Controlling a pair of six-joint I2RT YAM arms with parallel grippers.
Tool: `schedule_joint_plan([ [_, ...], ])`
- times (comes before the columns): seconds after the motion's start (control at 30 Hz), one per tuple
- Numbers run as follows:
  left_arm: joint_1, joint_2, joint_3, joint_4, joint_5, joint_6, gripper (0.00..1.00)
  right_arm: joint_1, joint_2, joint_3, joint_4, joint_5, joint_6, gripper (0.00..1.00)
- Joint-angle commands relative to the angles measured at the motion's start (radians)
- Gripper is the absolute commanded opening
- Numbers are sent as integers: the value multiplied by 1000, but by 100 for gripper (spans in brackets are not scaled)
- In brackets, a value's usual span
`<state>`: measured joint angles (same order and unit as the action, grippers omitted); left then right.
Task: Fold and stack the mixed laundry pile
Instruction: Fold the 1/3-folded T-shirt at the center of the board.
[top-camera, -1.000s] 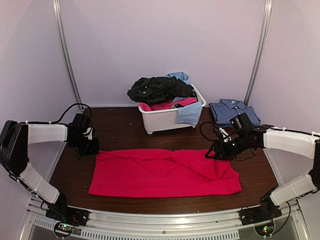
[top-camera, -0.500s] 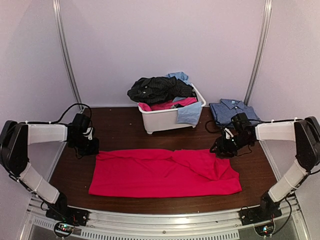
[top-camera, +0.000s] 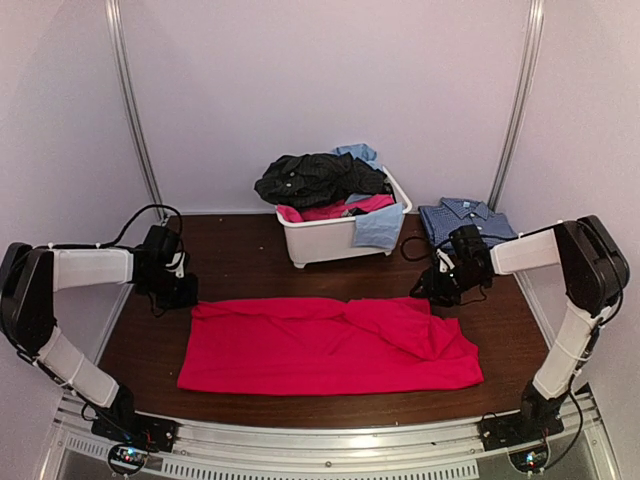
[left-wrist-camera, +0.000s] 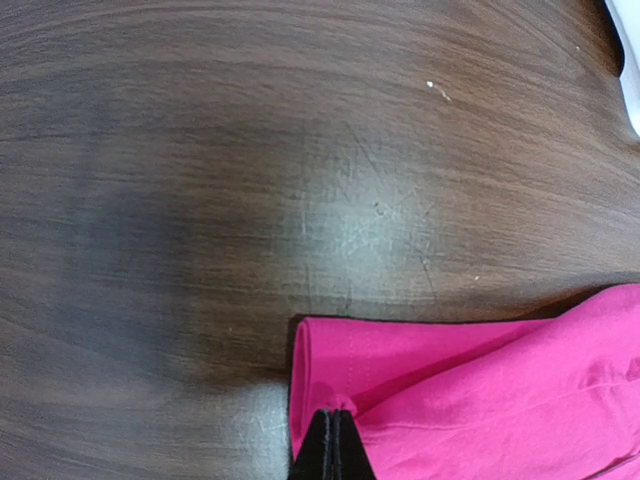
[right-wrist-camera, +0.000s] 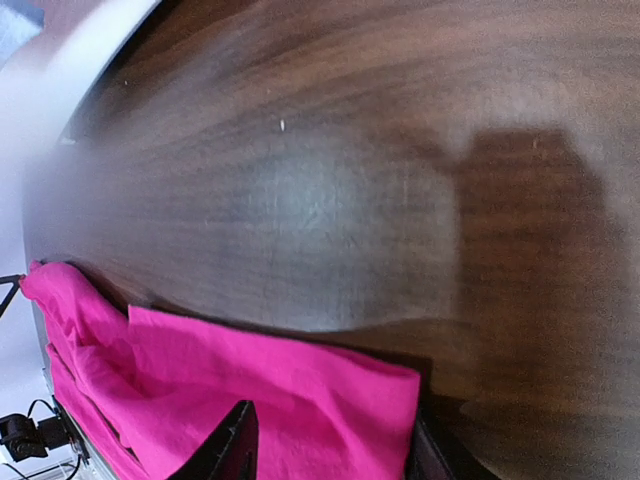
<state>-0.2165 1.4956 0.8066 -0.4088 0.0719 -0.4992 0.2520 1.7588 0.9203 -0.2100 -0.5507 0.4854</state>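
A bright pink-red garment (top-camera: 330, 345) lies spread flat across the front of the table. My left gripper (top-camera: 186, 294) is shut on its far left corner; in the left wrist view the fingertips (left-wrist-camera: 337, 425) pinch a folded edge of the pink cloth (left-wrist-camera: 480, 400). My right gripper (top-camera: 429, 292) is low over the far right corner, open. In the right wrist view its jaws (right-wrist-camera: 330, 432) stand on either side of the pink corner (right-wrist-camera: 300, 390). The rest of the mixed laundry pile (top-camera: 318, 180), black, pink and light blue, is heaped in the white tub (top-camera: 335, 242).
A folded blue checked shirt (top-camera: 466, 220) lies at the back right, just behind my right wrist. The tub stands at the back centre. Bare dark wood (top-camera: 240, 260) lies between the tub and the garment. Metal posts rise at both back corners.
The right arm has drawn its forearm in toward the back left, keeping its gripper over the garment's far right corner, and its jaws have narrowed. The left arm and garment have not moved.
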Motion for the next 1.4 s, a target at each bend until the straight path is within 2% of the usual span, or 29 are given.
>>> schedule_joint_plan([
  [0.0,8,-12,-8,46,14,8,0,-1,83,14,5,81,-10,47],
  [0.07,8,-12,-6,47,12,8,0,0,103,25,1,90,-22,40],
  [0.23,8,-2,0,61,9,13,0,1,85,39,11,95,-37,4],
  [0.27,8,0,0,70,14,16,0,0,69,46,11,102,-41,0],
  [0.53,7,30,111,122,47,40,0,-54,-107,183,-1,189,-122,0],
  [0.67,8,52,183,148,37,60,0,-89,-141,272,25,234,-203,0],
  [0.77,8,85,221,191,25,66,0,-109,-114,337,88,207,-260,0],
  [0.97,8,202,271,268,39,99,0,-113,24,496,78,130,-366,0],
  [1.13,8,232,257,298,54,124,0,-112,41,514,58,37,-470,0],
  [1.37,8,123,169,325,-9,198,0,-110,-57,418,69,-44,-462,0],
])
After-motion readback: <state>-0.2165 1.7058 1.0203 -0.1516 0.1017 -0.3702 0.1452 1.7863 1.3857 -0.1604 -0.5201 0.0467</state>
